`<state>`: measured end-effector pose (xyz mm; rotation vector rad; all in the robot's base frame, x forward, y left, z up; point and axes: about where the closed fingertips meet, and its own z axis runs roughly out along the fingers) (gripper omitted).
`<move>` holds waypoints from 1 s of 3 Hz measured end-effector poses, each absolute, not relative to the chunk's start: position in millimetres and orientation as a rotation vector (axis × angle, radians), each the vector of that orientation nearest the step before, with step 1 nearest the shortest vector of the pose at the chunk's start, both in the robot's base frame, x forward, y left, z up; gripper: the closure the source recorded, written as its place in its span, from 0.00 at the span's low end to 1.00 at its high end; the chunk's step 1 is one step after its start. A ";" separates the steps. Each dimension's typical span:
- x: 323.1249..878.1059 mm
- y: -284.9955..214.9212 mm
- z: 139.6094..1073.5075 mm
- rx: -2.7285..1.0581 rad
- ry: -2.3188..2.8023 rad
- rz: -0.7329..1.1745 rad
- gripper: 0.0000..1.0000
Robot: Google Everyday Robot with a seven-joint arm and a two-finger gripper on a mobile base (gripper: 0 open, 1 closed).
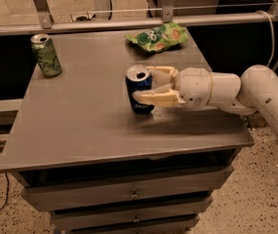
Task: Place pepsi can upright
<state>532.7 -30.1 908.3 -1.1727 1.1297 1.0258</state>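
On grey table (80,130), hand (145,84) grips upright pepsi can (136,86).

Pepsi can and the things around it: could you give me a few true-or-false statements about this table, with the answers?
1. The pepsi can stands upright on the table. True.
2. The gripper hovers over the green can. False: its fingers clasp the pepsi can, one on each side.
3. The green can lies on its side. False: it stands upright near a far corner, apart from the pepsi can.
4. A green snack bag lies near the table's far edge. True.
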 end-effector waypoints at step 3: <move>537.3 -40.4 881.5 -1.165 1.241 1.097 0.53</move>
